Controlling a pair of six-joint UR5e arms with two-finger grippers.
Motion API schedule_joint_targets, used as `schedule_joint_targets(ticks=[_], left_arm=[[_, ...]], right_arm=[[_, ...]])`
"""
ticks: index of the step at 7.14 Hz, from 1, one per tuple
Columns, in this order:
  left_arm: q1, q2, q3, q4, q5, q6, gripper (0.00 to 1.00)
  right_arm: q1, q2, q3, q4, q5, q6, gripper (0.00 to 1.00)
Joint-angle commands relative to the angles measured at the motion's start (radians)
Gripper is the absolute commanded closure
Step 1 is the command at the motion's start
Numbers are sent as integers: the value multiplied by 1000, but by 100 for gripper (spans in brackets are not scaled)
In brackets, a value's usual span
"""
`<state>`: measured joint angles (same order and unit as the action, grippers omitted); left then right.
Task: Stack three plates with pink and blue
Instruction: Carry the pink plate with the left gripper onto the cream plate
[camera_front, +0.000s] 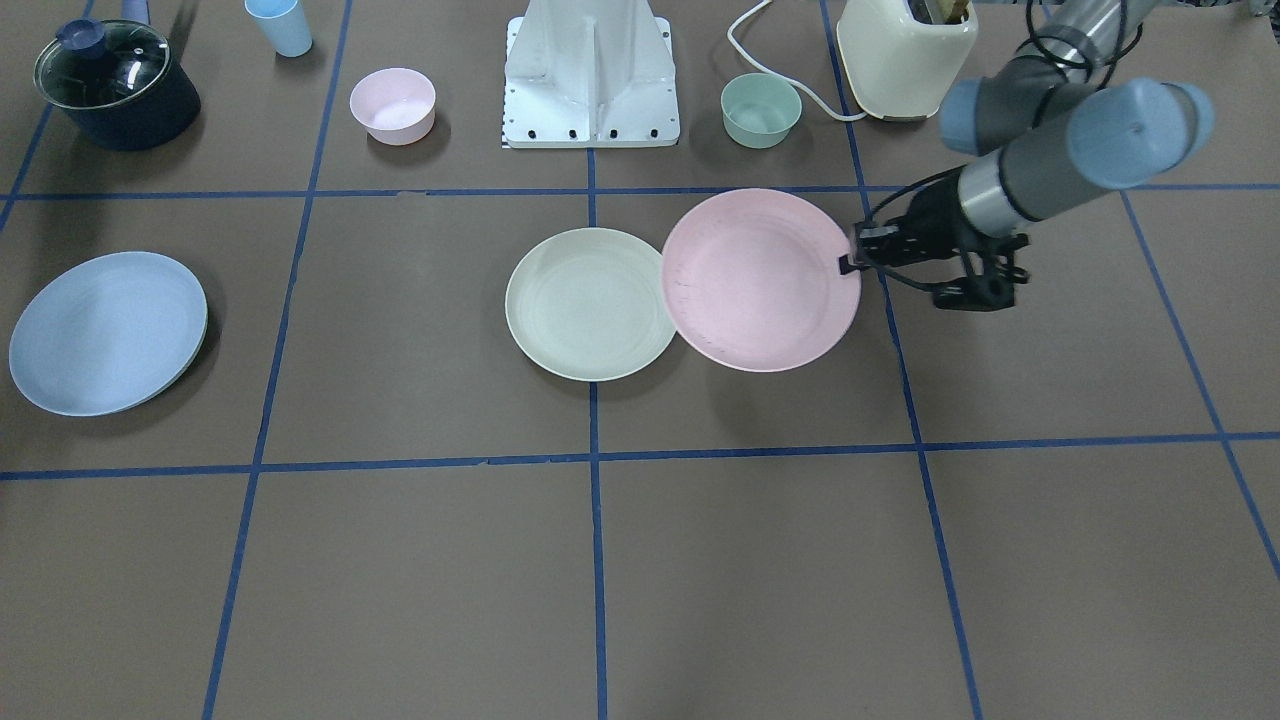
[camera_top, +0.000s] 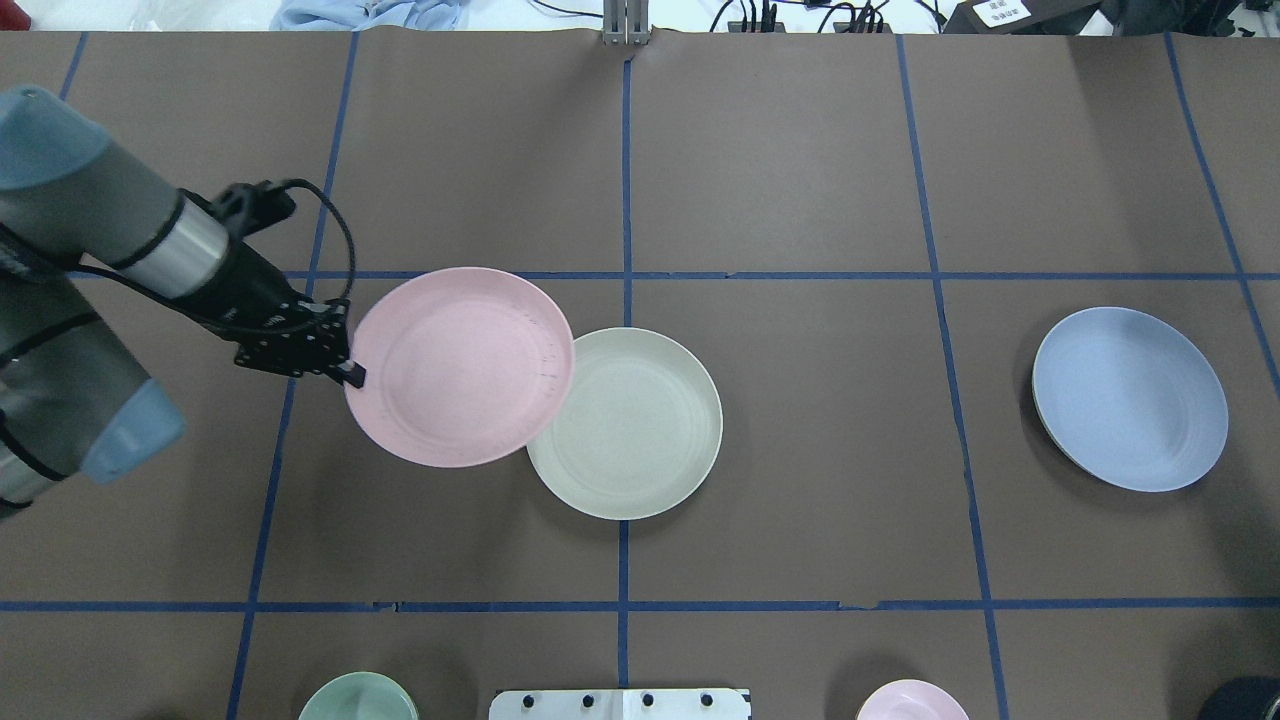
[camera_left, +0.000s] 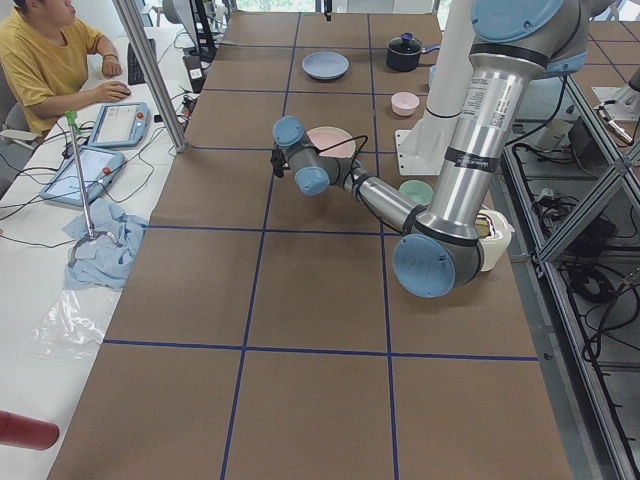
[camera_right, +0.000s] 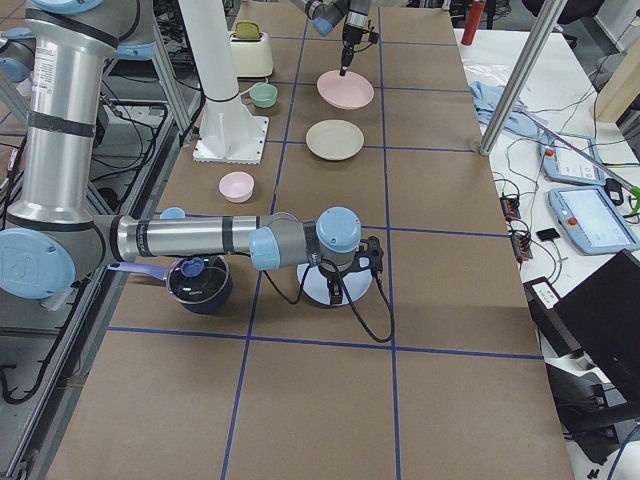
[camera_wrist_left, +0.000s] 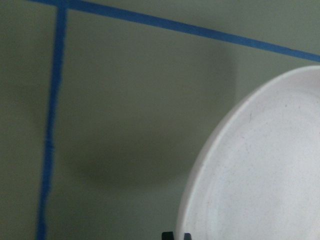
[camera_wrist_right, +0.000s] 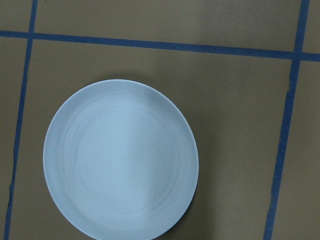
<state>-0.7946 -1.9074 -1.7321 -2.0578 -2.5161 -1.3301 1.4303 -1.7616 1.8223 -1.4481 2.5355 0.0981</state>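
My left gripper (camera_front: 851, 262) is shut on the rim of the pale pink plate (camera_front: 760, 280) and holds it above the table. Its far edge overlaps the rim of the cream plate (camera_front: 590, 303), which lies flat at the table's middle. In the overhead view the gripper (camera_top: 352, 374) grips the pink plate (camera_top: 460, 366) on its left side, beside the cream plate (camera_top: 628, 425). The light blue plate (camera_front: 108, 333) lies flat on the robot's right side. My right gripper (camera_right: 337, 297) hangs over the blue plate (camera_wrist_right: 120, 160); I cannot tell whether it is open or shut.
Along the robot's side stand a dark pot with a glass lid (camera_front: 115, 85), a blue cup (camera_front: 280, 25), a small pink bowl (camera_front: 393, 105), the white robot base (camera_front: 592, 80), a green bowl (camera_front: 761, 110) and a cream toaster (camera_front: 905, 55).
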Motion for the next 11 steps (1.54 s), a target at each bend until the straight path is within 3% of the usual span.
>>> schedule_joint_targets(ticks=[1, 3, 6, 11], left_arm=[[124, -94, 43, -2, 68, -116, 100], [172, -111, 54, -4, 132, -118, 100], [178, -171, 124, -36, 134, -119, 100], [195, -174, 146, -125, 207, -119, 100]], right_arm=[[-7, 1, 0, 0, 0, 0, 0], [-11, 1, 0, 0, 0, 0, 0], [-19, 2, 2, 2, 0, 0, 0], [-30, 2, 0, 40, 0, 11, 0]])
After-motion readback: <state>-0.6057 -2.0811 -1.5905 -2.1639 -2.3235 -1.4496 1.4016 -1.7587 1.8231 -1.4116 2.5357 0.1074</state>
